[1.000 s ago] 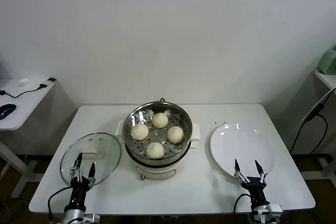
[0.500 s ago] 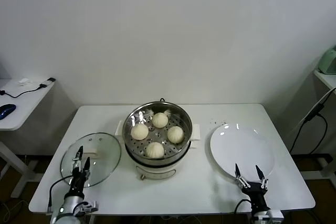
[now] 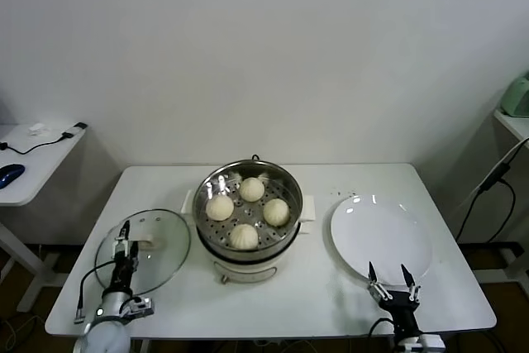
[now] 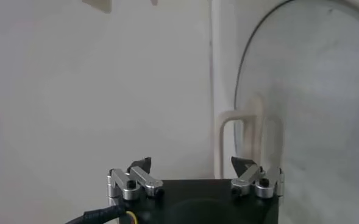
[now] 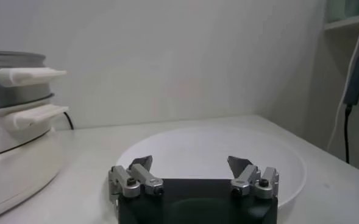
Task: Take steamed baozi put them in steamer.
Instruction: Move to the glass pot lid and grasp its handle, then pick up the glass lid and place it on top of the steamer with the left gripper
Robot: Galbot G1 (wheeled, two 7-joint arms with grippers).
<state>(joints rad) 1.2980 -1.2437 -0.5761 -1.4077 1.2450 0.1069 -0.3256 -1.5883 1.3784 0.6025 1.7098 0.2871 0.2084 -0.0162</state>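
Observation:
The steamer [image 3: 291,196] stands mid-table, a steel pot on a cream base, lid off. Several steamed baozi lie on its perforated tray, such as one at the front [image 3: 244,236] and one at the back [image 3: 252,189]. My left gripper [image 3: 123,234] is open and empty over the near-left part of the glass lid [image 3: 161,245]; its wrist view shows the left gripper [image 4: 190,163] facing the lid [image 4: 313,91]. My right gripper [image 3: 388,272] is open and empty at the near rim of the white plate [image 3: 382,233]; the wrist view shows the right gripper [image 5: 190,161] before the plate [image 5: 228,143].
The white table [image 3: 314,295] carries lid, steamer and plate in a row. The steamer's side handles [image 5: 30,76] jut towards the plate. A side table with a mouse [image 3: 10,173] stands far left. A cable [image 3: 488,192] hangs at the right.
My left gripper has shifted left and farther over the lid while its wrist turned. My right gripper has sunk slightly towards the table's front edge. Both stay open.

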